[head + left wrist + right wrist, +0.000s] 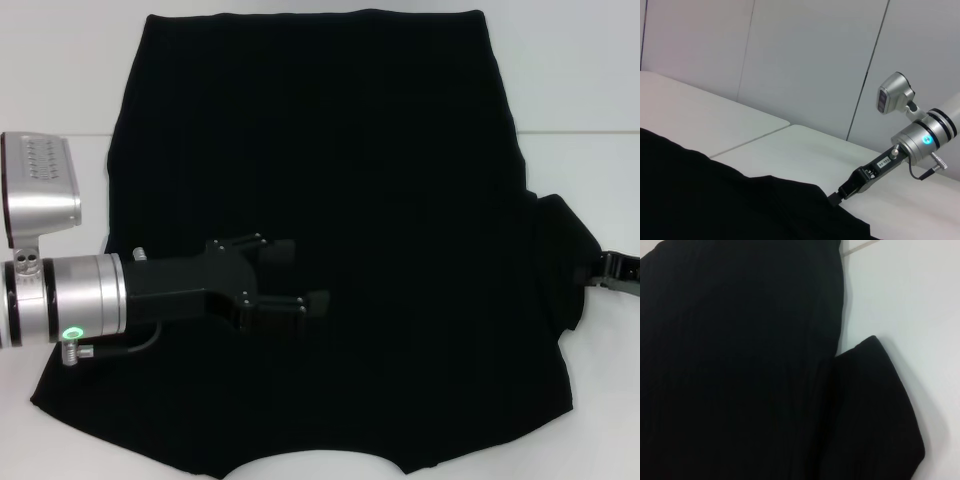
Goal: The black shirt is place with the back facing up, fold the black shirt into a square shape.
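While the left gripper (305,275) hovered over the middle of the black shirt (380,130) with its fingers spread apart and nothing between them, the right gripper (612,272) touched the right sleeve (560,260) at the shirt's edge; whether it gripped, I could not tell. The shirt lay flat on the white table (585,80), left sleeve apparently already turned in, so the sleeve-folding step seemed in hand. Next, the right sleeve probably needed pulling inward over the body.

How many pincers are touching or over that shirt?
2. The left pincer hovers open over the shirt, left of its middle. The right pincer sits at the sleeve on the right edge, mostly out of view.
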